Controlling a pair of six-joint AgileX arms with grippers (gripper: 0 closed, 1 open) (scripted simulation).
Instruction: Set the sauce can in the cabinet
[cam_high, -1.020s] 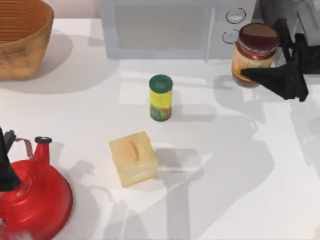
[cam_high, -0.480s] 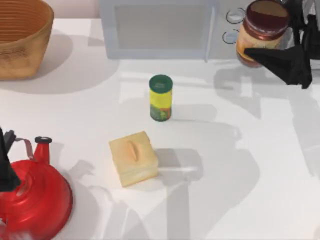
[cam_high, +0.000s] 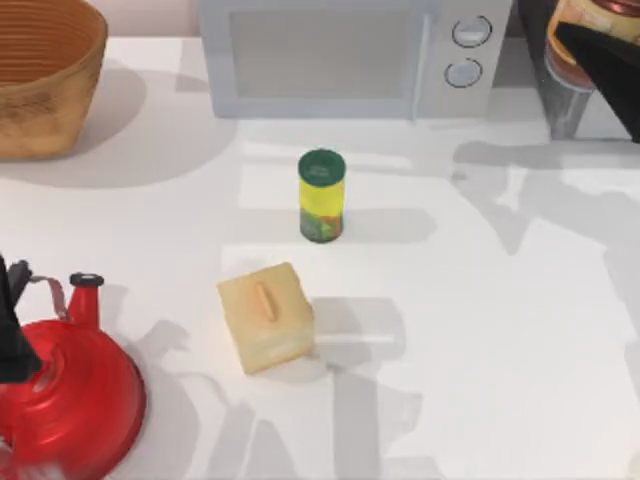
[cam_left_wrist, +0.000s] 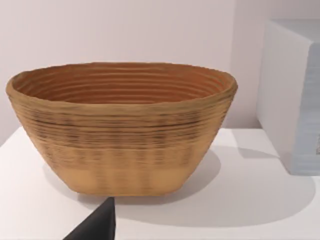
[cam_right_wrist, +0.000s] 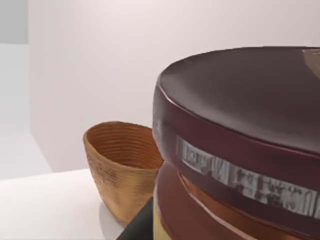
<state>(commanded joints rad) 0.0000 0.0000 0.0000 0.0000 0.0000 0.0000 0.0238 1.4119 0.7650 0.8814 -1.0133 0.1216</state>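
Observation:
The sauce can (cam_high: 580, 15), orange-labelled with a dark maroon lid, hangs at the top view's far right corner, above the table. My right gripper (cam_high: 600, 45) is shut on it, one black finger (cam_high: 612, 75) crossing its side. In the right wrist view the maroon lid (cam_right_wrist: 240, 115) is very close. The can is at the front of the cabinet (cam_high: 528, 30), a dark unit right of the microwave with a pale panel (cam_high: 575, 110) below. My left arm (cam_high: 12, 320) is parked at the left edge by the kettle.
A light grey microwave (cam_high: 320, 55) stands at the back middle. A green-topped yellow can (cam_high: 321, 195) and a pale yellow block (cam_high: 266, 316) are mid-table. A red kettle (cam_high: 70, 400) sits front left, a woven basket (cam_high: 40, 75) back left.
My right gripper has carried the sauce can up and to the right, from in front of the microwave's knobs to the cabinet at the far right corner. The left arm stayed still.

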